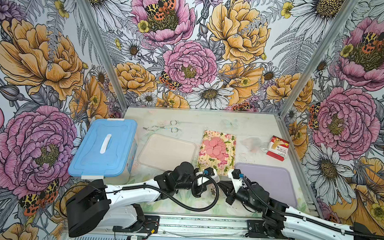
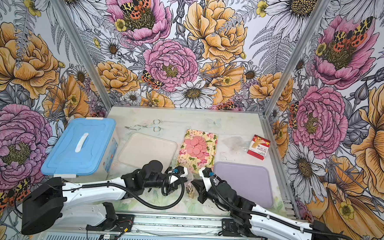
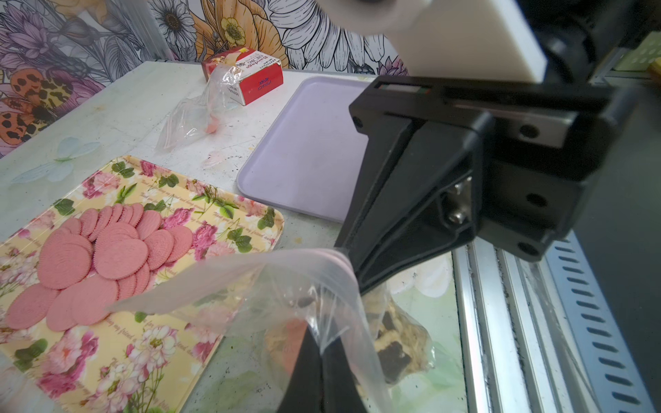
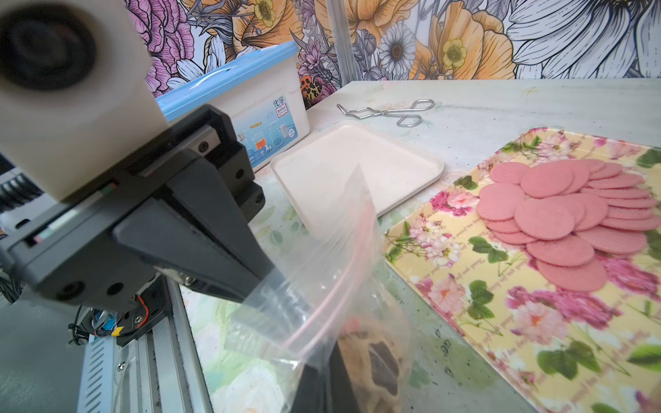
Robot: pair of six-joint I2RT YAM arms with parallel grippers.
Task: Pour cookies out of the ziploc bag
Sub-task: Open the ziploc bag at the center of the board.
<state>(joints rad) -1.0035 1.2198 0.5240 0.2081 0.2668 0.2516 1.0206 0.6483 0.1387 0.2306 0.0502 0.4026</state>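
Observation:
The clear ziploc bag (image 3: pixel 286 286) (image 4: pixel 332 271) with a pink zip strip hangs between my two grippers near the table's front middle. Beige and dark-brown cookies (image 3: pixel 393 343) (image 4: pixel 379 357) (image 2: pixel 190 191) sit in its lower part. My left gripper (image 3: pixel 320 343) (image 1: pixel 215 181) is shut on the bag's film from the left. From the right, my right gripper (image 4: pixel 332 352) (image 1: pixel 223 185) is shut on the opposite side. A pile of pink round cookies (image 1: pixel 215 146) (image 3: pixel 107 257) lies on the floral tray (image 1: pixel 227 163) just behind the grippers.
A blue-lidded box (image 1: pixel 104 147) stands at the left, with a beige tray (image 1: pixel 166 152) beside it and metal tongs (image 1: pixel 163 127) behind. A lilac tray (image 1: pixel 266 183) lies at the right. A red carton (image 1: pixel 277 147) and an empty clear bag (image 1: pixel 252 143) sit at the back right.

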